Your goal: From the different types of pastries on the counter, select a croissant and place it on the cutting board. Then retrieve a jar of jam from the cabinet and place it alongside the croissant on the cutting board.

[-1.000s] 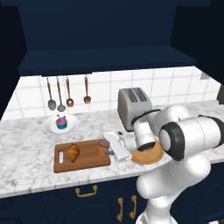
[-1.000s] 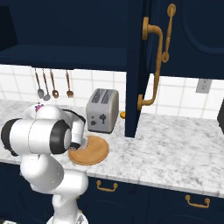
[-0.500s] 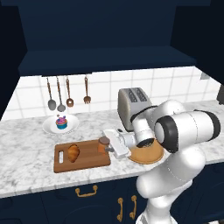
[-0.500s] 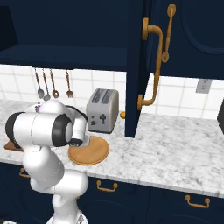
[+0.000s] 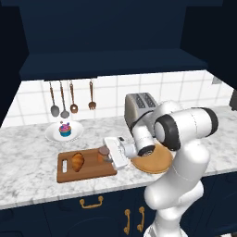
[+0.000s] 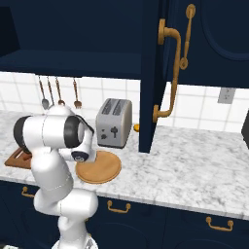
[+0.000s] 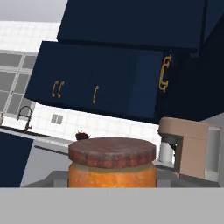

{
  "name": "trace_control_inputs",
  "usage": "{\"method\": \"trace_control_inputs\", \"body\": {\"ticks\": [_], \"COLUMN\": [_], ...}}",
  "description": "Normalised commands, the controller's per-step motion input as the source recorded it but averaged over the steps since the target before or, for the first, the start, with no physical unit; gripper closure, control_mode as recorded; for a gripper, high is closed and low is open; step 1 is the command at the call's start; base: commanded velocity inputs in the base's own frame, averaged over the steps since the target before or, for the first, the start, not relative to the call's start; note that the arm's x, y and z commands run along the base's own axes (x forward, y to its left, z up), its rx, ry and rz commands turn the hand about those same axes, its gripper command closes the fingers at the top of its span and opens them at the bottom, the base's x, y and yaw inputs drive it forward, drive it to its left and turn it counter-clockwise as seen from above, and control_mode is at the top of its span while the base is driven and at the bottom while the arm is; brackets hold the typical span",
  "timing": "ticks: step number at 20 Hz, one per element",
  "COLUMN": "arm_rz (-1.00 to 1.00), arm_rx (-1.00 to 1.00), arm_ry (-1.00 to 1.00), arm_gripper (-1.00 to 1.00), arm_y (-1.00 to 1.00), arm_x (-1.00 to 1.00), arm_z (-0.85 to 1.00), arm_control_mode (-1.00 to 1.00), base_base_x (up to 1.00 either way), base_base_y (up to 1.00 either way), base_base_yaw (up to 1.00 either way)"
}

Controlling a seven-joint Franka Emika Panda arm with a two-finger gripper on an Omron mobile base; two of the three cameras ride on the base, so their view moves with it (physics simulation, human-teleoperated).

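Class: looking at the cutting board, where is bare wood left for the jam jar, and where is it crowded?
On the cutting board, bare wood lies between the croissant and the right end, plus the front strip. The right end is crowded: the tool holds the jar there. The left end has the handle slot.

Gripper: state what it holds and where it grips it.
The gripper appears closed on the jar of jam, gripping the body below the lid, over the right end of the cutting board. The finger contact itself is hidden.

White tiled backsplash [image 5: 176, 88], hanging utensils [image 5: 69, 98], silver toaster [image 6: 114, 122], brass-handled navy drawers [image 6: 194, 223]
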Motion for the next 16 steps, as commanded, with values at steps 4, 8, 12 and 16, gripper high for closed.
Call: {"method": "trace_control_inputs", "body": {"ticks": [4, 8, 12, 16], "arm_rz": [-0.07, -0.07, -0.05, -0.07], "arm_rx": [0.02, 0.01, 0.00, 0.02], "arm_ry": [-0.05, -0.04, -0.04, -0.07], "arm_gripper": [1.00, -1.00, -1.00, -1.00], "arm_y": [0.08, 0.00, 0.00, 0.00], "arm_x": [0.74, 0.58, 0.12, 0.13], "arm_z": [-0.28, -0.27, -0.11, -0.18], "arm_control_mode": [-1.00, -1.00, -1.00, -1.00], "base_base_x": [0.00, 0.00, 0.00, 0.00], "base_base_y": [0.00, 0.00, 0.00, 0.00], "base_base_yaw": [0.00, 0.00, 0.00, 0.00]}}
